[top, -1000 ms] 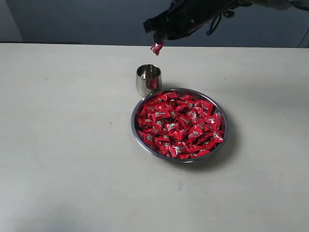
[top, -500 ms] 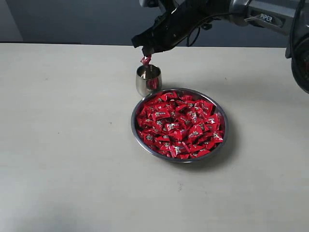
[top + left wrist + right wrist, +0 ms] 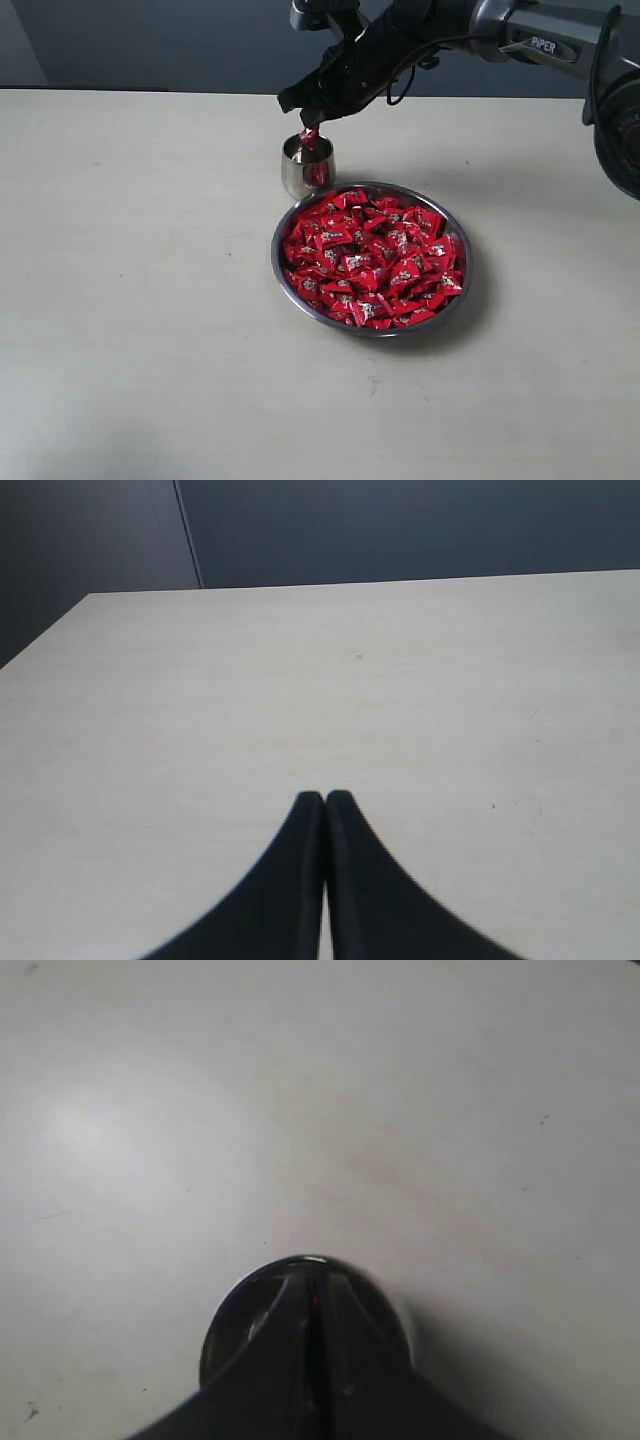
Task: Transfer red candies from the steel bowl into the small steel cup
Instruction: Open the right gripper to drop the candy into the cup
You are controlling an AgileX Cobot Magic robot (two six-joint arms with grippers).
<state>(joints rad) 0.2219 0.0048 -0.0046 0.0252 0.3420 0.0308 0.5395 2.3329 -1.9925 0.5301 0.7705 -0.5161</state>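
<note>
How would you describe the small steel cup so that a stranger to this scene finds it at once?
Find the wide steel bowl heaped with red candies on the pale table. Just beyond its far left rim, in the exterior view, stands the small steel cup, below the right gripper. Unlike the shallow bowl, it is narrow and handleless.

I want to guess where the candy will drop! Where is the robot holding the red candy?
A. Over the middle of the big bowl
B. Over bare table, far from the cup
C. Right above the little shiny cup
C: the right gripper pinches one red candy just above the mouth of the small steel cup, which stands beside the steel bowl.
</note>
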